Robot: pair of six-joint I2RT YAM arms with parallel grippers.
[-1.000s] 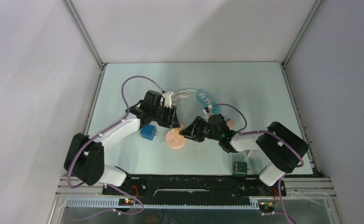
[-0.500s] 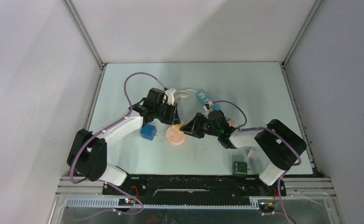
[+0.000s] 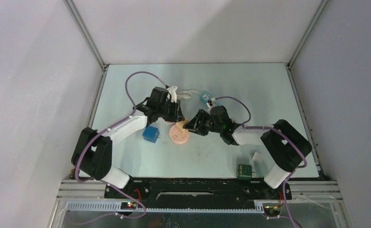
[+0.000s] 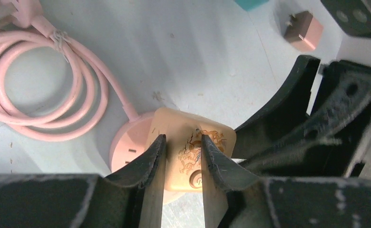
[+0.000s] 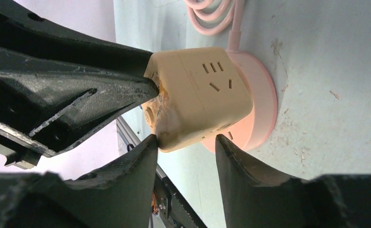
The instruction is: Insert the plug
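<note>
A beige cube plug point(image 5: 198, 102) sits on a round pink socket base point(image 5: 257, 104) with a coiled pink cord point(image 4: 41, 90). In the top view the base point(image 3: 179, 137) lies mid-table between both arms. My left gripper point(image 4: 181, 140) stands over the cube's patterned face point(image 4: 186, 152). Its fingers are a narrow gap apart, and their tips rest against the cube without clamping it. My right gripper point(image 5: 186, 138) comes from the other side. Its two fingers stand apart at the cube's lower edge, and one fingertip point(image 5: 150, 142) touches its corner.
A blue cube point(image 3: 150, 134) lies left of the base. A green cube point(image 3: 243, 171) and a small white piece point(image 3: 257, 156) lie near the front right. A teal power strip point(image 3: 205, 97) and a small pink adapter point(image 4: 303, 31) lie behind my grippers.
Both grippers, with the pink base and the cube between them, have shifted a little toward the far side of the table. The left arm has stretched out further.
</note>
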